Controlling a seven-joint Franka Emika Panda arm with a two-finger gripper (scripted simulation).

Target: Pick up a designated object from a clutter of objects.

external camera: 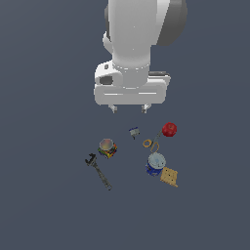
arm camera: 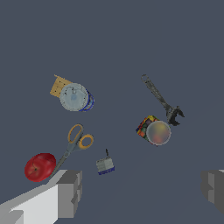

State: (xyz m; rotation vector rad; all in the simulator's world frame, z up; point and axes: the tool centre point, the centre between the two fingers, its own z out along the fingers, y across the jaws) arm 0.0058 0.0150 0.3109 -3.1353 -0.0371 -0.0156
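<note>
Flat grey-blue worktop (external camera: 44, 205) carrying scattered clutter. End effector (external camera: 129, 109) hanging high above it, fingers spread, gripping nothing. Glossy round red apple (external camera: 169, 129) sitting off toward exterior view's right, beside orange-handled scissors (arm camera: 74, 142). Approach step; next move calling for shifting over apple, then descending.

White Panda arm hanging straight down from the top of the exterior view, wrist vertical. Gripper (external camera: 129, 108) points downward, up in the air, nothing between the fingers. Jaws spread wide; wrist view shows both grey fingertips (arm camera: 70, 192) far apart.
</note>
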